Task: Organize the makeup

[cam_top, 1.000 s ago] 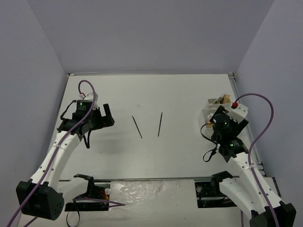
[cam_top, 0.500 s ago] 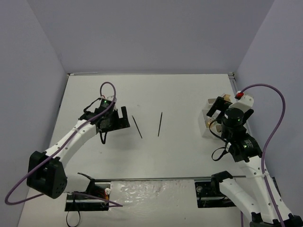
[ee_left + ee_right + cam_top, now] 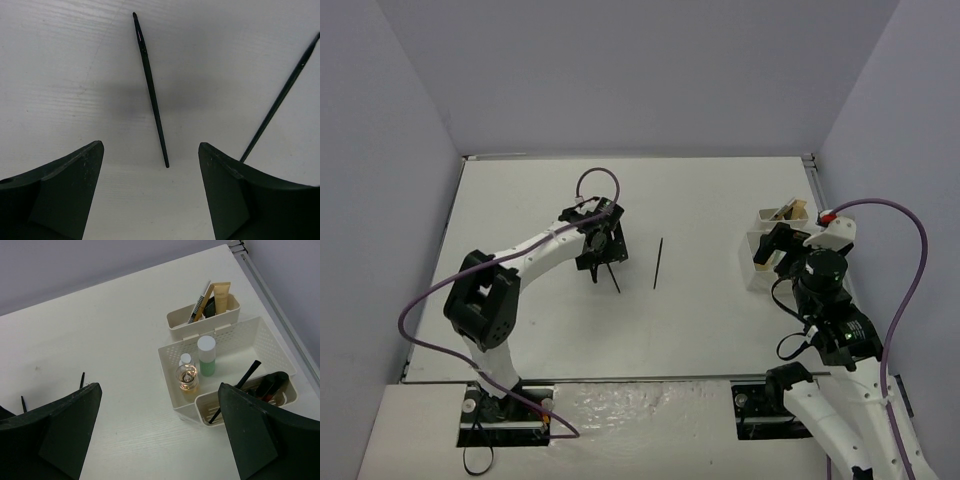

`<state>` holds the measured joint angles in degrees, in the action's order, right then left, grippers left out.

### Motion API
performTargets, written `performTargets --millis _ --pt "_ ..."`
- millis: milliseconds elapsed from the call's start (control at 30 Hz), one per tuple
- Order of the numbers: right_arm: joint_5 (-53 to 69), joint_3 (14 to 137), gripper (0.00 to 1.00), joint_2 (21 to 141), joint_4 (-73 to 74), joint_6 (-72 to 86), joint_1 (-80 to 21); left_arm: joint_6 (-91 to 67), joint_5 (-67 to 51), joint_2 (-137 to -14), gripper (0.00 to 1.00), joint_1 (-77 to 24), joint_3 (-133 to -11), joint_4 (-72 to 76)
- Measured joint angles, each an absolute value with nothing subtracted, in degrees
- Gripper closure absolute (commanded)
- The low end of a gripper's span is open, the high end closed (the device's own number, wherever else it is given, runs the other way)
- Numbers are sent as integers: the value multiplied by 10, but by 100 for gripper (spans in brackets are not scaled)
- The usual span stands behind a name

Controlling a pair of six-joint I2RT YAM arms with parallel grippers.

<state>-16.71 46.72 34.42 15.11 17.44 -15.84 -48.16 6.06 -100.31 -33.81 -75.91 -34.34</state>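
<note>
Near the middle of the white table [image 3: 720, 200], the left gripper [image 3: 598, 246] hangs low over a thin black pencil-like stick [image 3: 152, 95], one of two lying loose on the surface. Its jaws stand apart, one on each side of the stick's near end, and touch nothing. The wrist view shows the stick running almost straight away between the fingers [image 3: 65, 190], which looks like a deliberate line-up so that a squeeze would catch it across its thin width. A second black stick [image 3: 280, 95] lies slanted just beside the right-hand finger, close enough that a careless closing might nudge it.

Over at the right edge, the right gripper [image 3: 159, 387] hovers above the white perforated plastic tray [image 3: 270, 335], jaws spread wide and holding nothing. Sorted makeup stands there:
- a green-based bottle with a white cap [image 3: 206, 357] and a small clear bottle of amber liquid [image 3: 186, 377], upright in the large middle compartment
- a beige tube [image 3: 221, 295] and some pencils [image 3: 200, 302], leaning in the back bin
- a long black stick [image 3: 243, 379], propped in the front bin

Standing and leaning likely keeps each item easy to reach. The task seems nearly done, with only the two loose sticks left to carry across
</note>
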Motion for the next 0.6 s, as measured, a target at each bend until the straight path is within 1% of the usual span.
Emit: performTargets --millis 33,100,200,267,333,433,467,500,600 --pt "-165 465 0 342 152 174 -158 -487 63 -1016 41 -342 -762 -346" --pt "-161 463 0 337 154 174 -158 -498 67 -1039 47 -348 -763 -351" --pt "-160 463 0 328 154 174 -158 -511 70 -1068 54 -354 -763 -357" --pt "-158 463 0 323 154 174 -158 -519 70 -1082 57 -358 -763 -359" --pt "-155 463 0 321 154 174 -158 -526 72 -1091 62 -362 -763 -359" --pt "-152 461 0 321 155 174 -158 -533 74 -1099 66 -368 -763 -359" --pt "-150 460 0 320 155 174 -158 -534 76 -1100 71 -370 -764 -360" --pt "-149 458 0 319 155 174 -158 -536 76 -1100 71 -371 -765 -360" --pt "-148 455 0 317 155 174 -158 -541 76 -1101 80 -372 -765 -359"
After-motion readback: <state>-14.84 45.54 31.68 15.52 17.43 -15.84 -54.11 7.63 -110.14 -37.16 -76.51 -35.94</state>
